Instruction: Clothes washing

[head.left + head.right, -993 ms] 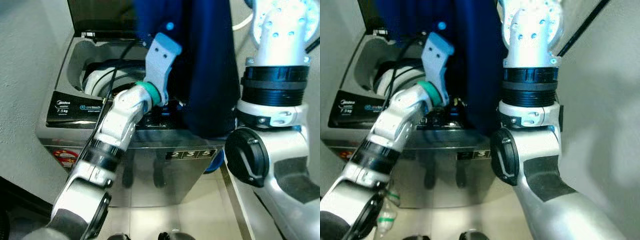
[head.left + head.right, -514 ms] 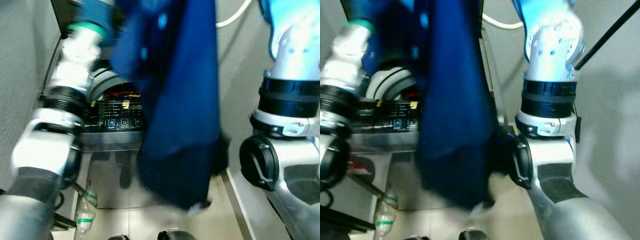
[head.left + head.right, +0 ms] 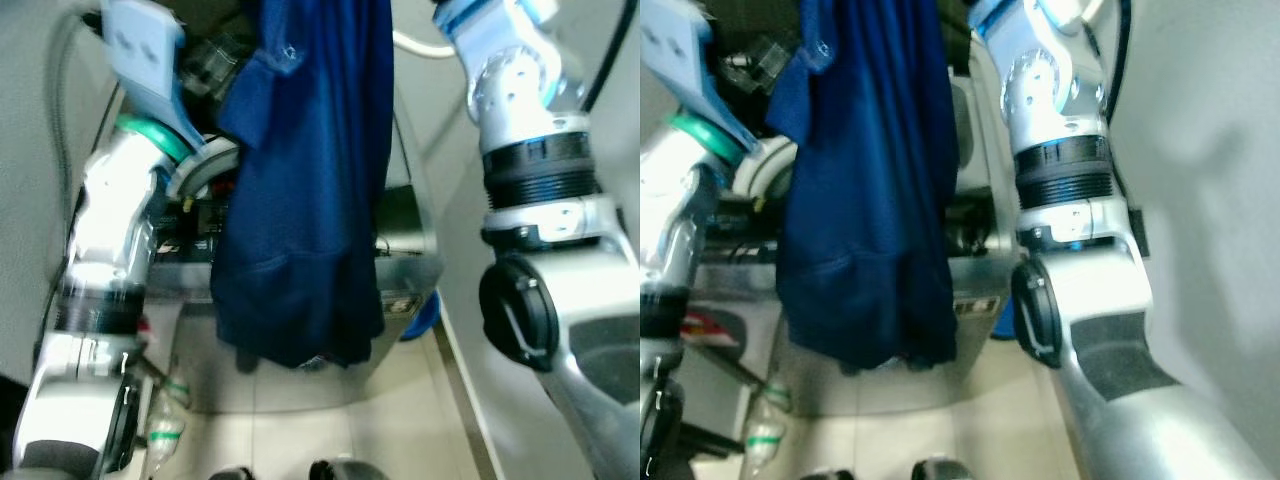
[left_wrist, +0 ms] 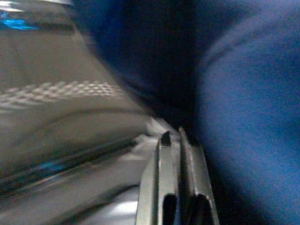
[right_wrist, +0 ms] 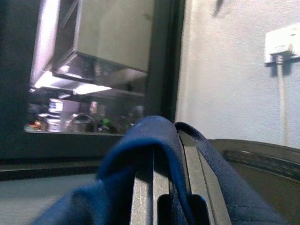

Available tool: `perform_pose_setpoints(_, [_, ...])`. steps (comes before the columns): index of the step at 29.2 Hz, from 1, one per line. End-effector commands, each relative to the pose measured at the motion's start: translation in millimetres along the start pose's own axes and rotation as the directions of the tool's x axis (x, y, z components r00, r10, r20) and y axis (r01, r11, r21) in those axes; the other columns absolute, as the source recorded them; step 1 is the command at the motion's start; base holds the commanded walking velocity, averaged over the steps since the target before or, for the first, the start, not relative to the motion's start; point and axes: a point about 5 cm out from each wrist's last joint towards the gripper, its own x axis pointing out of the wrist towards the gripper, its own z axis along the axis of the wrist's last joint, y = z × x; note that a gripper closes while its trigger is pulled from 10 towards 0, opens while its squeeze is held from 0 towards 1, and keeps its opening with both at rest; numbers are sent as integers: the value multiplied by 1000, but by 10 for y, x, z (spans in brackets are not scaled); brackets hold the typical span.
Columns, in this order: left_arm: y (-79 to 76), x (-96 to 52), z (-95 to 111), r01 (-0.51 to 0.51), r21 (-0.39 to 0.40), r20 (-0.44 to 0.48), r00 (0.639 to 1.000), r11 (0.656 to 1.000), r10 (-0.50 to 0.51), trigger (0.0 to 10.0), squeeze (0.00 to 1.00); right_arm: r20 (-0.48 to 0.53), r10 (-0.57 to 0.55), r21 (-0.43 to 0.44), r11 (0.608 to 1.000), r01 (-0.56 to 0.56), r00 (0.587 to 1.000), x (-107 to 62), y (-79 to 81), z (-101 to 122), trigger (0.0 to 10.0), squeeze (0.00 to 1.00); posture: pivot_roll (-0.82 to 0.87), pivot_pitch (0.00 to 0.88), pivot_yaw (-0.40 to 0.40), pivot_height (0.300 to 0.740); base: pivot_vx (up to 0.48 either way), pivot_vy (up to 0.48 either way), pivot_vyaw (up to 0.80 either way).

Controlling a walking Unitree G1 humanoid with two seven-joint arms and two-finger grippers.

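Right gripper (image 5: 169, 161): fingers pressed together, a fold of the blue garment (image 3: 305, 190) being pinched and draped over them. Garment is being held high, hanging in front of the washing machine (image 3: 405, 235), its hem below the control panel. Left gripper (image 4: 176, 140): fingers being kept together, nothing gripped, tips beside the blue cloth. Wall socket (image 5: 283, 41) is being seen behind the machine.
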Motion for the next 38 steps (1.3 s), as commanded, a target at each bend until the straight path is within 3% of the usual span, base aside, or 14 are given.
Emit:
perform_pose_setpoints(1, [-180, -19, 41, 68, -70, 20, 998, 995, -67, 10000, 0, 8, -10, -37, 999, 10, 1000, 26, -19, 43, 10000, 0, 38, 2, -11, 740, 0, 0, 0])
perform_pose_setpoints(4, [-455, -126, -22, 137, -162, 5, 990, 977, -138, 10000, 0, -22, -32, -64, 998, 30, 999, 15, -52, -33, 10000, 0, 43, 8, -17, 740, 0, 0, 0])
perform_pose_setpoints(10, [-559, -147, -22, 186, -198, 9, 982, 962, -188, 10000, 0, -35, -41, -74, 996, 39, 999, 14, -69, -71, 10000, 0, 46, 3, -18, 740, 0, 0, 0])
perform_pose_setpoints(16, [-1200, -161, -104, 471, -442, 67, 866, 764, -495, 10000, 0, -56, -258, -183, 952, 244, 965, 73, -230, -142, 10000, 0, 43, 0, -28, 740, 0, 0, 0])
perform_pose_setpoints(21, [-1163, -94, -169, 455, -447, 43, 870, 770, -490, 10000, 0, -23, -206, -135, 970, 201, 978, 128, -165, -106, 10000, 0, 45, 1, -24, 740, 0, 0, 0])
perform_pose_setpoints(24, [-642, 325, -375, 202, -297, -102, 965, 933, -242, 10000, 0, 105, -22, -108, 994, 34, 994, 264, 83, 117, 10000, 0, 25, 9, -4, 740, 0, 0, 0])
perform_pose_setpoints(25, [-642, 325, -375, 202, -297, -102, 965, 933, -242, 10000, 0, 105, -22, -108, 994, 34, 994, 264, 83, 117, 10000, 0, 25, 9, -4, 740, 0, 0, 0])
perform_pose_setpoints(26, [-218, 491, -381, 28, -175, -145, 988, 984, -54, 10000, 0, 185, 4, -102, 995, 16, 983, 266, 104, 313, 10000, 0, 22, 10, 2, 740, 0, 0, 0])
perform_pose_setpoints(28, [-12, 511, -351, -49, -114, -155, 987, 992, 31, 10000, 0, 219, -9, -101, 994, 32, 976, 255, 76, 408, 10000, 0, 21, 10, 4, 740, 0, 0, 0])
perform_pose_setpoints(31, [409, 445, -285, -217, 28, -208, 953, 976, 218, 10000, 0, 274, -70, -138, 984, 111, 959, 207, -63, 587, 10000, 0, 18, 12, 18, 740, 0, 0, 0])
perform_pose_setpoints(33, [901, 279, -100, -397, 196, -215, 875, 896, 435, 10000, 0, 311, -194, -165, 953, 254, 930, 78, -300, 745, 10000, 0, 17, 13, 19, 740, 0, 0, 0])
perform_pose_setpoints(34, [901, 279, -100, -397, 196, -215, 875, 896, 435, 10000, 0, 311, -194, -165, 953, 254, 930, 78, -300, 745, 10000, 0, 17, 13, 19, 740, 0, 0, 0])
perform_pose_setpoints(36, [1414, 45, 348, -568, 372, -97, 763, 734, 640, 10000, 0, 235, -411, -275, 841, 466, 881, -139, -609, 649, 10000, 0, 26, 24, 17, 740, 0, 0, 0])
perform_pose_setpoints(38, [1414, 45, 348, -568, 372, -97, 763, 734, 640, 10000, 0, 235, -411, -275, 841, 466, 881, -139, -609, 649, 10000, 0, 26, 24, 17, 740, 0, 0, 0])
